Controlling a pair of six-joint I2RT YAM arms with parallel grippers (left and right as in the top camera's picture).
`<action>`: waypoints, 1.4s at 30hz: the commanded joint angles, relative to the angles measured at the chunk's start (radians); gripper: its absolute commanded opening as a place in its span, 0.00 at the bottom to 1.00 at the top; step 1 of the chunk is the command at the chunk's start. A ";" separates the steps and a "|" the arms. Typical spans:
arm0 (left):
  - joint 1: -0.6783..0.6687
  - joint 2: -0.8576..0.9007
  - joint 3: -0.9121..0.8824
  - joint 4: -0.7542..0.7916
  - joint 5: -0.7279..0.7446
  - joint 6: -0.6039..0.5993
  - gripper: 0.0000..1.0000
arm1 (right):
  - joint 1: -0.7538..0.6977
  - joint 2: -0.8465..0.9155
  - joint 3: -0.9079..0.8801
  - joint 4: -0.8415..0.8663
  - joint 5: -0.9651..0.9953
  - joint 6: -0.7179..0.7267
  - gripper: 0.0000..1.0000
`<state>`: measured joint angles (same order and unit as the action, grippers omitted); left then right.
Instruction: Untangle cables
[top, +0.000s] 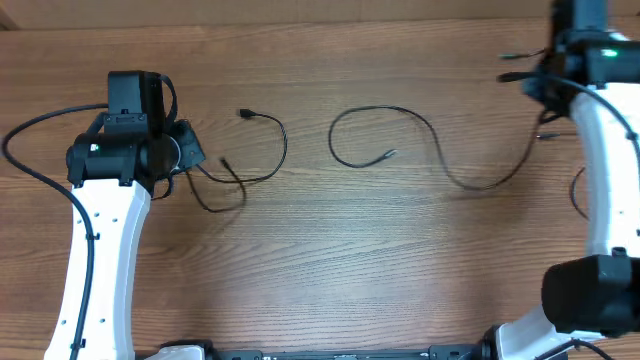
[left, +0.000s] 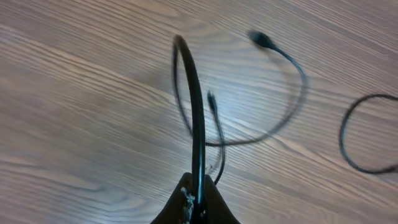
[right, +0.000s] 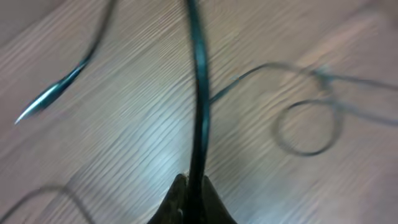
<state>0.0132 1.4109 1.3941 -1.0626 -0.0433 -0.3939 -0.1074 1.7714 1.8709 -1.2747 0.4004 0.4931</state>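
On the wood table (top: 400, 260), my left gripper (left: 198, 194) pinches the short cable (left: 198, 106). My right gripper (right: 191, 188) clamps the long cable (right: 199, 81), though that view is blurred.

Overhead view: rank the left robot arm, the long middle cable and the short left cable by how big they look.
Largest: the left robot arm, clearly the bulkiest.
Next: the long middle cable, thin but widely spread.
Smallest: the short left cable, a small curl beside that arm.

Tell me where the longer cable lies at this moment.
In the overhead view, the longer cable lies across the middle of the table, between the shorter cable and the right gripper, which pinches its far end.
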 joint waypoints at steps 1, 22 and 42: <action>-0.024 -0.004 0.028 0.000 0.130 -0.021 0.04 | -0.098 -0.030 0.088 0.008 0.140 -0.024 0.04; -0.292 0.049 0.028 0.117 0.130 -0.017 0.04 | -0.398 0.026 0.224 -0.063 -0.400 -0.245 0.30; -0.417 0.050 0.028 0.119 -0.020 0.151 0.54 | -0.121 0.026 0.224 -0.214 -0.604 -0.394 0.92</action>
<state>-0.4061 1.4597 1.4029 -0.9115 0.1398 -0.2455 -0.2729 1.7973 2.0823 -1.4761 -0.1871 0.1173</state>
